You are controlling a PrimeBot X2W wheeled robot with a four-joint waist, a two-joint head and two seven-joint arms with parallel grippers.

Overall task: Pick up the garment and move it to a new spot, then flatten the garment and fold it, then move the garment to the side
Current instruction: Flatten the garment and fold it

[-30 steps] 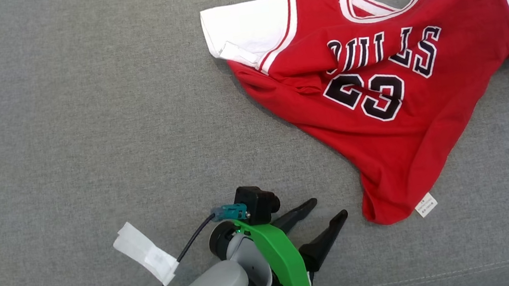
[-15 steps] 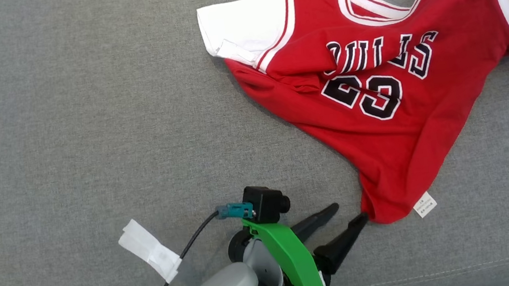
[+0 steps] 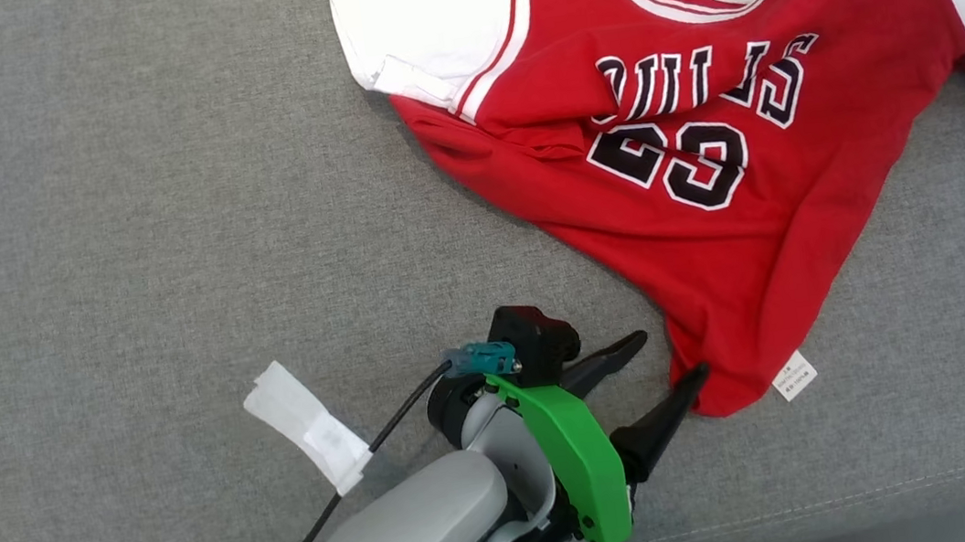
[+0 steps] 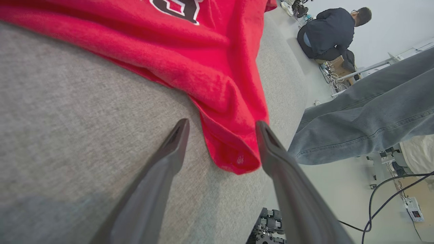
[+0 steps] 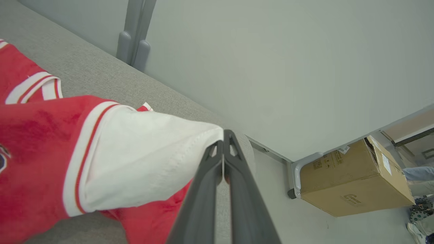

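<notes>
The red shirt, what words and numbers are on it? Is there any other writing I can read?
"BULLS" across the red shirt; a fold hides part of the first letter.
"23" just below it.
White tag at the hem: print too small to read.
Cardboard box: labels too small to read.

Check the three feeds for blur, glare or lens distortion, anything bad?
Head view: sharp, even light, no glare, garment lettering and left tool both crisp. Left wrist view: strong wide-angle stretch, fingers soft near the lens. Right wrist view: right tool slightly soft up close, cardboard box behind it fairly clear.
</notes>
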